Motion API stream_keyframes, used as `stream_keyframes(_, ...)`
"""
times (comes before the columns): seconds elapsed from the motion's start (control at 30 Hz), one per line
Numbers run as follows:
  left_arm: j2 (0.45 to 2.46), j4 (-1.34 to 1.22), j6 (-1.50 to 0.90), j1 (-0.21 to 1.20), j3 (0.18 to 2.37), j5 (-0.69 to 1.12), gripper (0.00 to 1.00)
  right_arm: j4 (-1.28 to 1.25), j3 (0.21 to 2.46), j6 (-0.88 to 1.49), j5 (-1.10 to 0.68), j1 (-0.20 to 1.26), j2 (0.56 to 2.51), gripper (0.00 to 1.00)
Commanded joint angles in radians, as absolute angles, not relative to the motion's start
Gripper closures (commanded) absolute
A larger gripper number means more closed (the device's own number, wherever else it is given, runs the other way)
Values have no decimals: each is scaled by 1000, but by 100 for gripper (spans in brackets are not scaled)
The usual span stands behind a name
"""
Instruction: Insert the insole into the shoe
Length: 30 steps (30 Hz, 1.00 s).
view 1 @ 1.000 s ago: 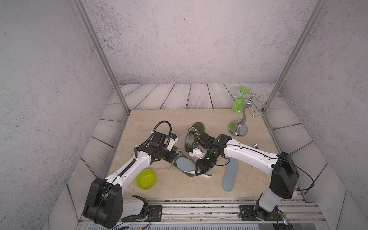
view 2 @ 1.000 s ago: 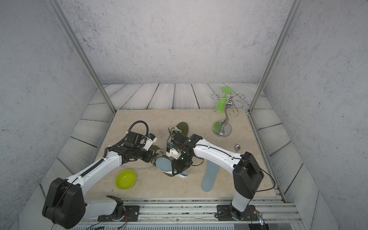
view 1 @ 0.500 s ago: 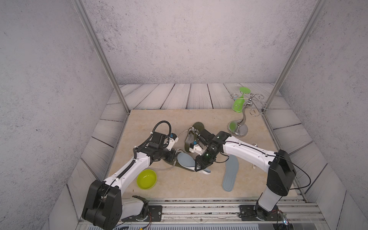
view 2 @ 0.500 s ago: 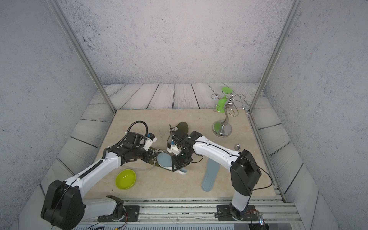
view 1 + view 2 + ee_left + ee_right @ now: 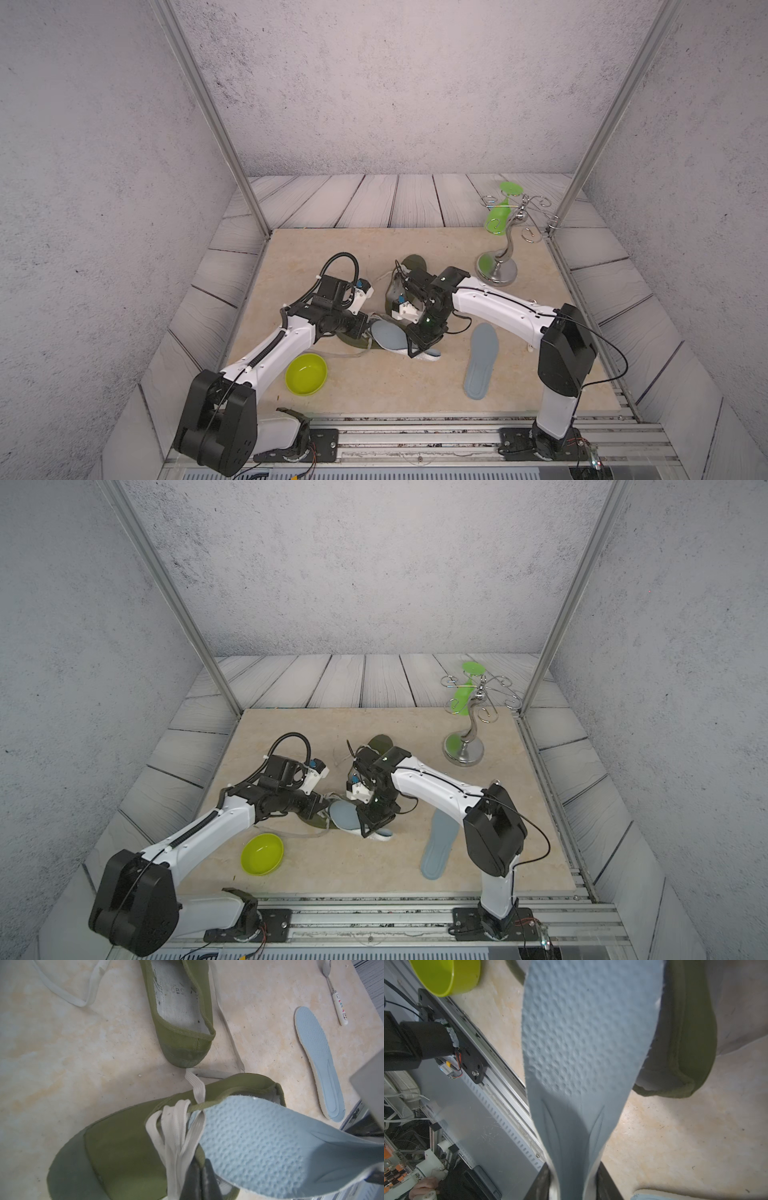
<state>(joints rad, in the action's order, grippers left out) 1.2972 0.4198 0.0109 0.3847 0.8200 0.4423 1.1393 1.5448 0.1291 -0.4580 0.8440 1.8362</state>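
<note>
We've got right claw (image 5: pixel 573 1180) pinching pale-blue dimpled foam insole (image 5: pixel 587 1043) by its heel, left claw (image 5: pixel 199 1180) shut on olive canvas shoe (image 5: pixel 116 1147) rim — toe could snag white laces (image 5: pixel 176 1126), buckle.

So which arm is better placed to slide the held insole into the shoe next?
The right arm. Its jaws clamp the heel end of the insole, whose front lies over the opening of the shoe. The left arm is busy: its jaws are shut on the shoe's edge, steadying it.
</note>
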Motion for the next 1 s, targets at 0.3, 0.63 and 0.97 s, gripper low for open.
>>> stream_keyframes(0.3,1282,360,60,393,835,477,100,1229,1638,79,-422,844,1890,65)
stream_keyframes(0.63,1317,354,74,393,852,504,100,1173,1720,6,-365,843,1985,65)
stream_keyframes(0.97,1399,362,67,384,913,581,100,967,1628,-41,-323,844,1936,66)
